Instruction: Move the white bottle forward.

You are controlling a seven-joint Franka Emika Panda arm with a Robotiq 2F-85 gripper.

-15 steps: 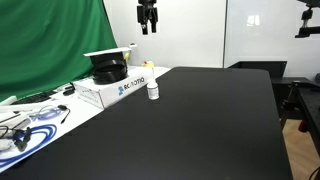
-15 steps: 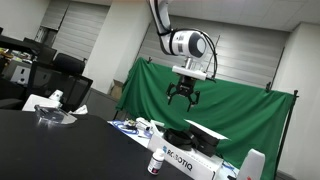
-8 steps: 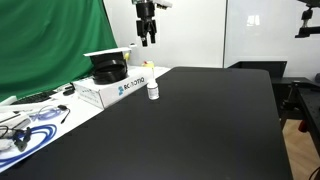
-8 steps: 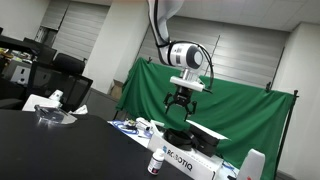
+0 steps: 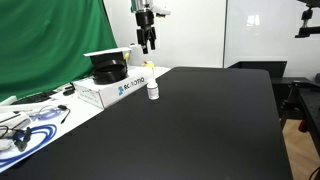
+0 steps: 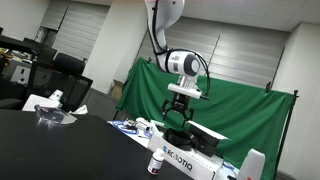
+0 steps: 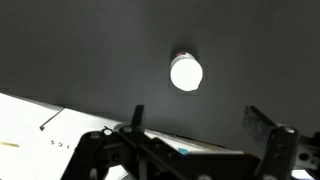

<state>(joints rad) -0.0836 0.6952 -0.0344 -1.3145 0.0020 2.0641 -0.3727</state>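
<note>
The white bottle [image 5: 152, 91] stands upright on the black table [image 5: 210, 120], just beside the white cardboard box [image 5: 118, 88], with the gripper [image 5: 146, 44] hanging high above it, jaws spread wide and holding nothing. Small, rigid and probably very light, with a smooth wall, it looks apt to tip or slip, so a low grasp across the body beneath the cap [image 7: 186, 72] seems soundest. The box closes one side, while bare tabletop lies open on the others, its edge by the box close to the bottle
</note>
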